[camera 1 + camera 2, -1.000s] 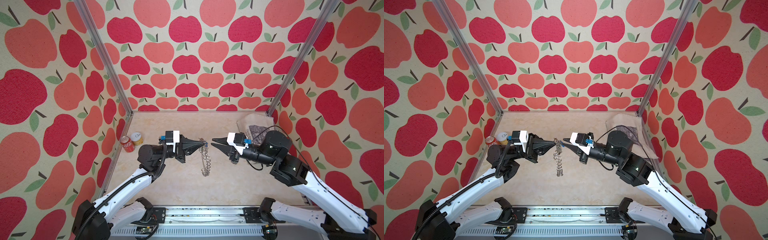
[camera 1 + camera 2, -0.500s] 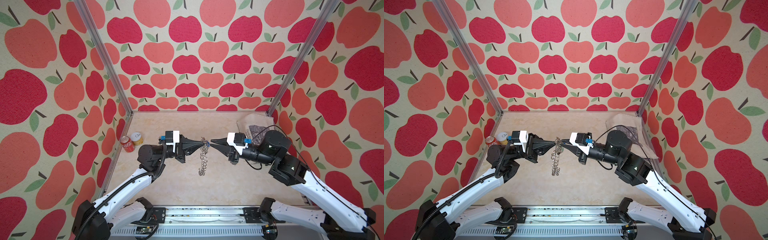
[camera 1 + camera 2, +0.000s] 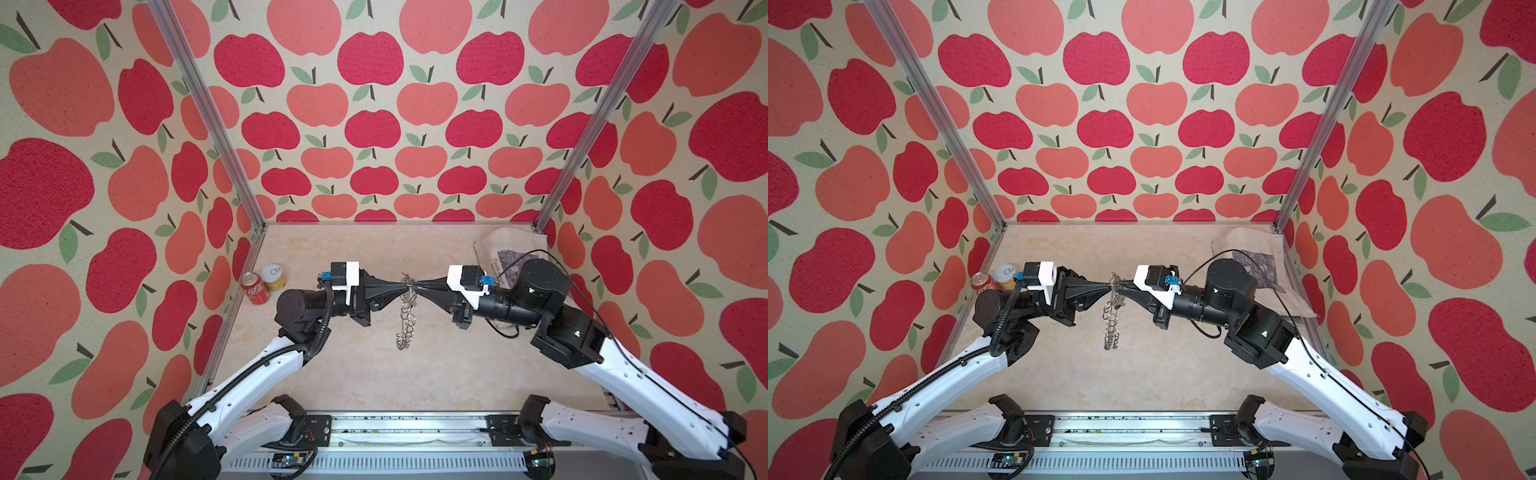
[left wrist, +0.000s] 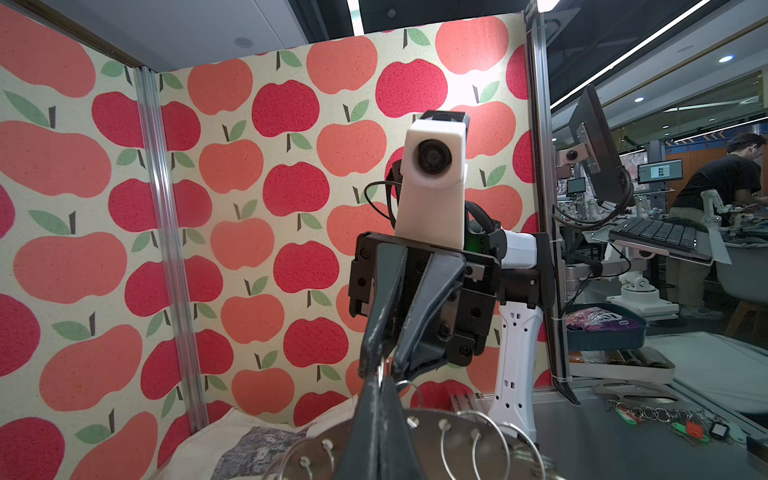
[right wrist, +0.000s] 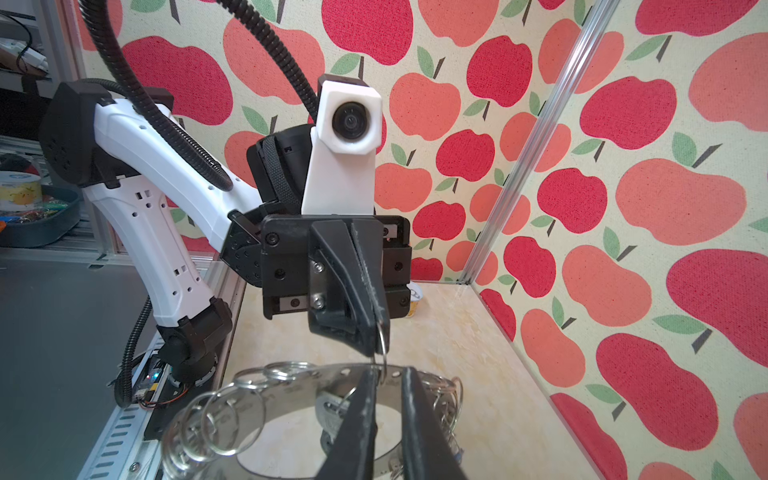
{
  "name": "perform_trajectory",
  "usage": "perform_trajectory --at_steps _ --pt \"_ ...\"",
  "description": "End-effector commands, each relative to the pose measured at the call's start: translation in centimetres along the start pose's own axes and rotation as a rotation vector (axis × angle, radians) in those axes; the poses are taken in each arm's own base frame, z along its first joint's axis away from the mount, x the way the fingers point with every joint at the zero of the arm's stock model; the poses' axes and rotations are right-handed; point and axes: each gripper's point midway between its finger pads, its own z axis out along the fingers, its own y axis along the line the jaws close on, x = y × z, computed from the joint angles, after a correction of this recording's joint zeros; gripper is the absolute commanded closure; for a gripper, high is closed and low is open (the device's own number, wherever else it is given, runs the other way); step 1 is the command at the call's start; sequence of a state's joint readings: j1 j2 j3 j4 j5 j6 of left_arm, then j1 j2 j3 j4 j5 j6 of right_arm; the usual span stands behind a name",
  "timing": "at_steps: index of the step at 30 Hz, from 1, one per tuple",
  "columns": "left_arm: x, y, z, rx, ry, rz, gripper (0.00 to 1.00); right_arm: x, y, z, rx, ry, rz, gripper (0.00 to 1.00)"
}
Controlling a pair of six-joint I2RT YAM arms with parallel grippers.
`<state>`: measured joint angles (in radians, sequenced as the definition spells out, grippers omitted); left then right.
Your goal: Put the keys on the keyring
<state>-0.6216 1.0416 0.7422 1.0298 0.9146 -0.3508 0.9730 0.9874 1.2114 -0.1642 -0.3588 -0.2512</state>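
Hanging keyring [image 3: 405, 320] meeting both grippers mid-air

The left gripper [image 3: 400, 284] is clamping tight on one small wire ring [image 5: 381, 338] at the disc's top, so the keyring is dangling edge-on above the table [image 3: 374, 374] in both top views. The right gripper [image 3: 417, 285] is facing it tip to tip, its fingers [image 5: 357, 424] standing narrowly apart astride that ring; whether they are pinching anything is unclear.

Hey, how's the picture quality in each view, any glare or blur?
In both top views: even light, the keyring sharp; left wrist view: ceiling lights blow out the top edge, the keyring there soft; right wrist view: the right tool blurs close to the lens.
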Motion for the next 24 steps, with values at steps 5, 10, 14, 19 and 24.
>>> perform_trajectory --at_steps 5,10,14,19,24 --pt "-2.32 -0.83 0.05 0.031 -0.049 0.062 1.0 0.12 0.09 0.43 -0.016 -0.009 0.028 0.87" --pt "-2.45 -0.99 0.05 0.036 -0.049 0.063 1.0 0.03 0.15 0.52 -0.023 -0.012 0.035 0.89" --pt "-2.37 -1.03 0.07 0.038 -0.044 0.059 1.0 0.03 0.26 0.63 -0.032 -0.013 0.043 0.92" --pt "-2.05 -0.98 0.15 0.039 -0.033 0.051 1.0 0.07 0.29 0.7 -0.036 -0.01 0.049 1.0" --pt "-1.6 -0.99 0.28 0.04 -0.015 0.042 1.0 0.15 0.3 0.74 -0.04 0.003 0.048 1.0"
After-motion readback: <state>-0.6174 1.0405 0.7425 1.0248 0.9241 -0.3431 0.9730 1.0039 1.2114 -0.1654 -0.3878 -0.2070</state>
